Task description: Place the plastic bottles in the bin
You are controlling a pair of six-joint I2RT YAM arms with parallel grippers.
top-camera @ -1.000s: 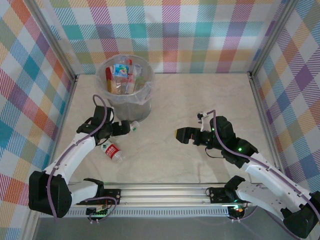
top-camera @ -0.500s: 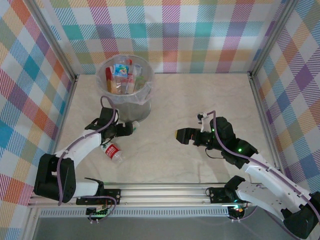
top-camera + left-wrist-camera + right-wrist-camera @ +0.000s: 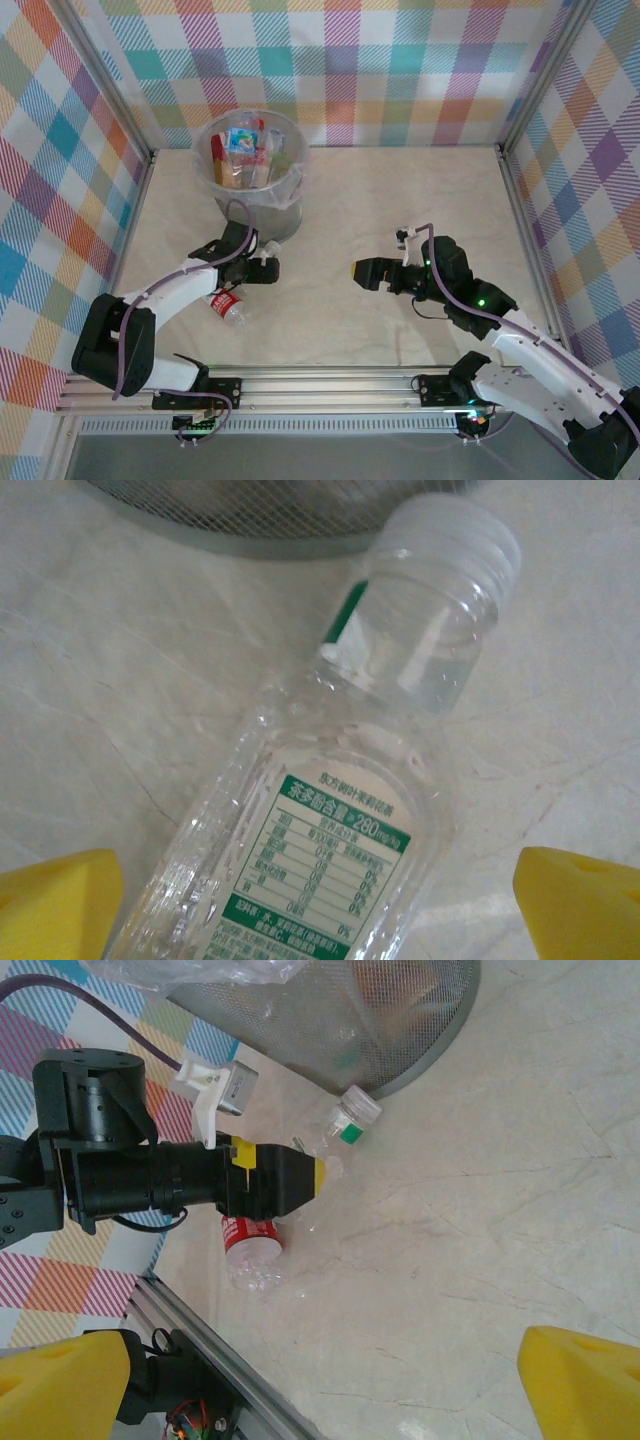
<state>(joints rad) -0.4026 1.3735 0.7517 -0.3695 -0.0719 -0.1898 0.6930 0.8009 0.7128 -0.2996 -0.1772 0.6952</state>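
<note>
Bottle (image 3: 330, 820) lies inside left tool's (image 3: 318, 905) spread jaws.

Between my left fingers (image 3: 55, 900), the green-labelled bottle (image 3: 330, 830) is cut off at 6 o'clock, the bin (image 3: 200, 505) at 12.

White arm links (image 3: 178, 288), black joints (image 3: 108, 345), purple cables (image 3: 150, 1050), yellow end effector pads (image 3: 60, 900)

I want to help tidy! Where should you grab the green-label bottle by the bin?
Its labelled middle, coming from above: the bottle lies flat, cap toward the bin, so its long sides face the fingers of the open left gripper.
</note>
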